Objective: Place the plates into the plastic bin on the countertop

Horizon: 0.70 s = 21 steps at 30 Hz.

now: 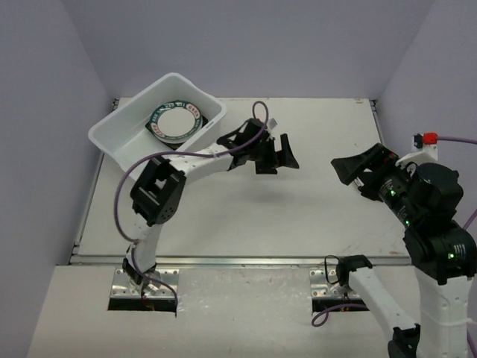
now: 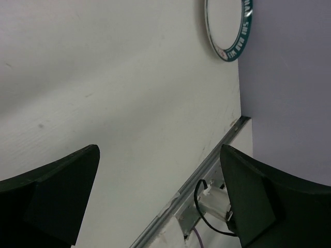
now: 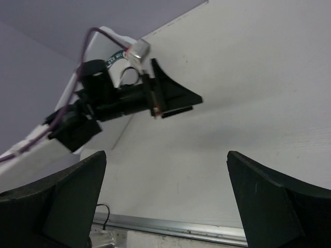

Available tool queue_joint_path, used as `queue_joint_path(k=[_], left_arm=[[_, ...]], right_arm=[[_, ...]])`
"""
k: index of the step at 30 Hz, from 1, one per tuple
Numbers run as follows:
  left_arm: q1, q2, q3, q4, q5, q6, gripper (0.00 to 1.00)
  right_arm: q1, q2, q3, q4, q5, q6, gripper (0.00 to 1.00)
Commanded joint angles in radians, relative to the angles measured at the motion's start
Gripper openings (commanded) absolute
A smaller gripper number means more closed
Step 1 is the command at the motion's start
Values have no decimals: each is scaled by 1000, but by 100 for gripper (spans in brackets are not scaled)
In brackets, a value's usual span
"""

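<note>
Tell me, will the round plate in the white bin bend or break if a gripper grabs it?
Probably stiff, not bendy: the round plate looks like hard dishware, so it may crack if dropped. Its smooth face could be slippery. Lying face up in the plastic bin, it shouldn't roll.

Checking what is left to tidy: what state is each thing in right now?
Bin: upright on the table, plates inside.
Ringed plate in the bin: flat, on a dark plate.
Second ringed plate: flat on the table by the wall, not binned.
Left gripper: open, empty.
Right gripper: open, empty.
</note>
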Motion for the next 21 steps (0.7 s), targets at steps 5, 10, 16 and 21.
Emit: queue_joint_path(k=[5, 10, 16, 21], left_arm=[[-187, 461, 409, 317, 41, -364, 100], [-217, 801, 828, 365, 19, -558, 100], [-224, 876, 827, 469, -145, -605, 100], [-213, 811, 785, 490, -177, -542, 100]], right_arm=[[-4, -81, -77, -118, 10, 121, 99], [-4, -150, -147, -138, 23, 164, 99], [-4, -187, -190, -144, 32, 138, 99], [-4, -180, -255, -157, 58, 98, 99]])
